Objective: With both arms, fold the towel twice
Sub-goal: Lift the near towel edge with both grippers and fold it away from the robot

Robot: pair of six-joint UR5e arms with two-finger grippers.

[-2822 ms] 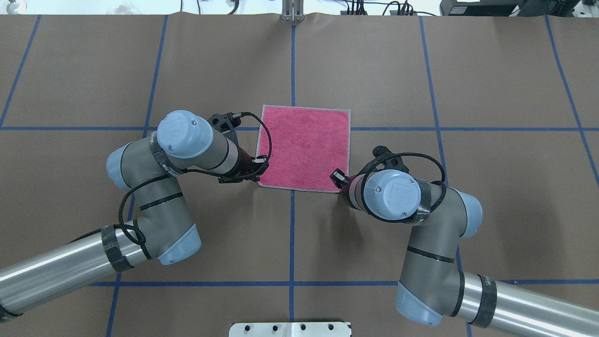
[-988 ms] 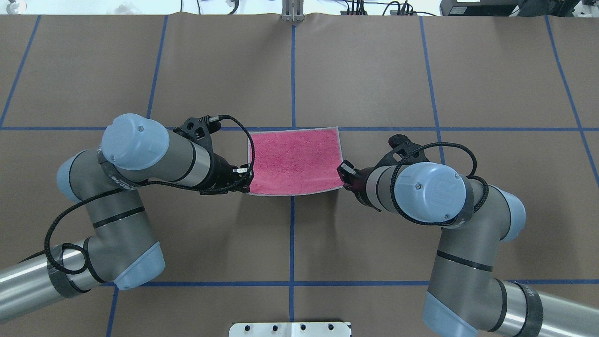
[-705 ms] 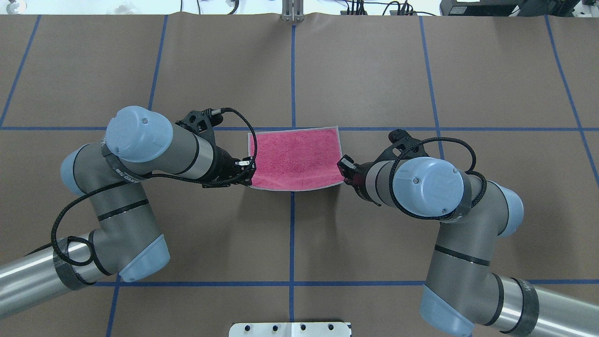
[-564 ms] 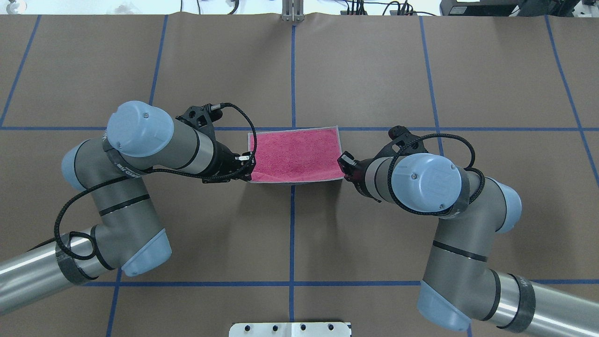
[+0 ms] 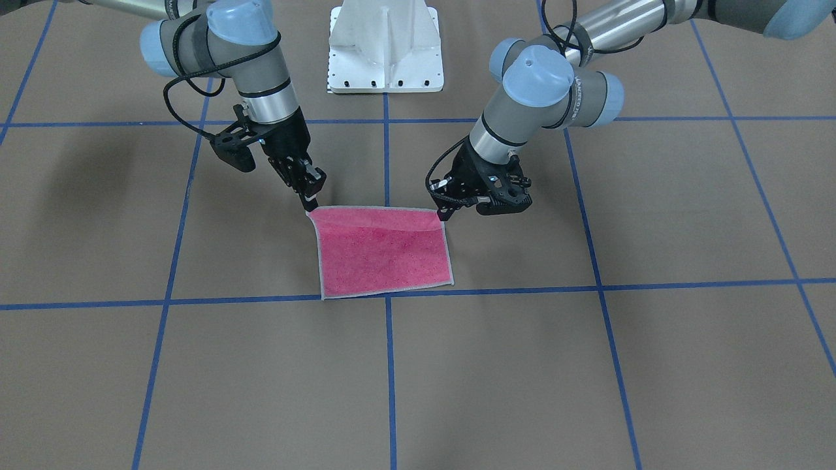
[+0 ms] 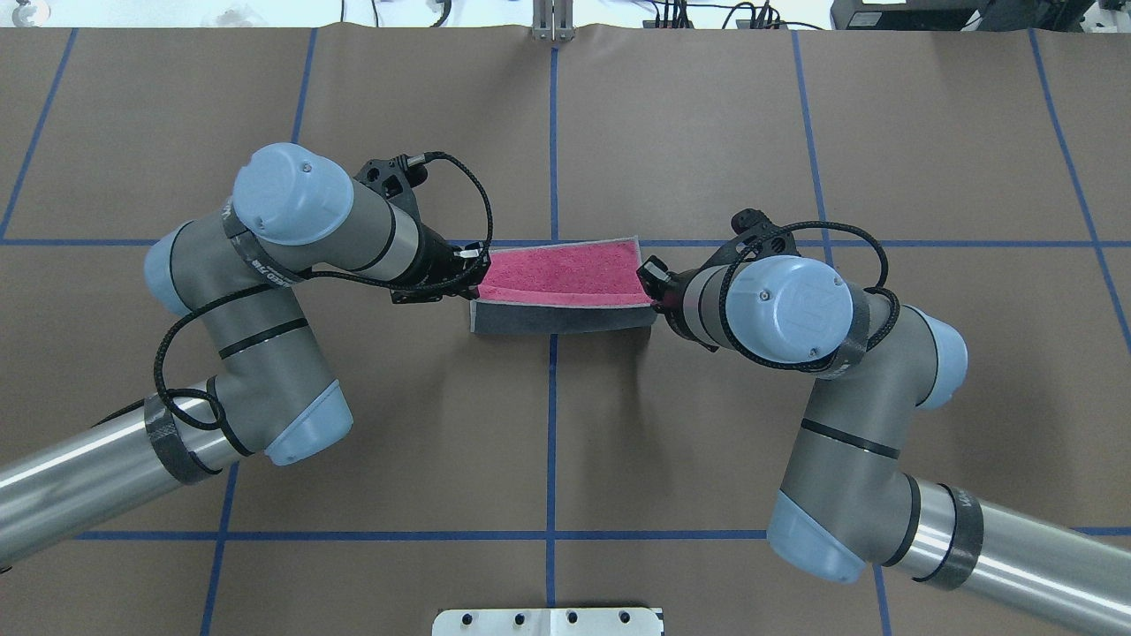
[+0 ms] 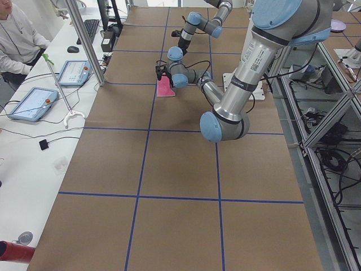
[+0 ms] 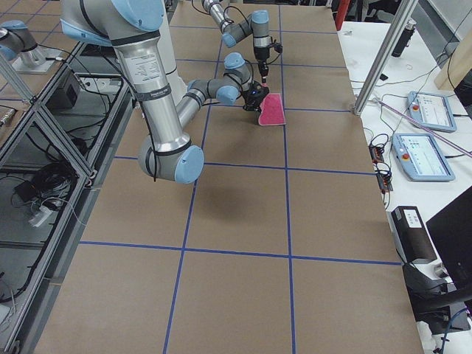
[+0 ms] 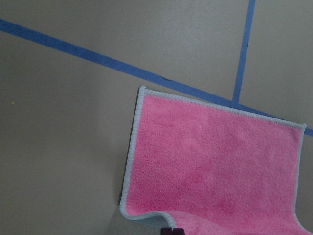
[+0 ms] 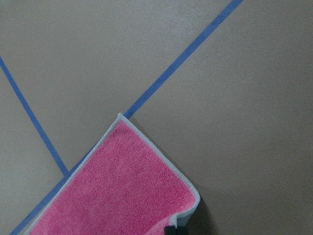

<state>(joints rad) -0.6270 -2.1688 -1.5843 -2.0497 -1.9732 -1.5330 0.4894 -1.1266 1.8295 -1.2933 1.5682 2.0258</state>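
From the front we saw the right claw (image 5: 312, 197) and the left claw (image 5: 445, 210), each clamped on a raised corner of the towel (image 5: 385, 258). The towel's opposite edge lay on the worktop (image 5: 588, 365) near its middle. From overhead we saw its dark grey underside facing the robot-side edge. Both wrist views showed us pink cloth over blue tape lines (image 9: 98, 58).

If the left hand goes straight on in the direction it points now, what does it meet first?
Probably the towel itself: the left hand pinches a raised corner and points down and inward, over the pink part lying flat. Under that is the table. Depth is hard to judge.
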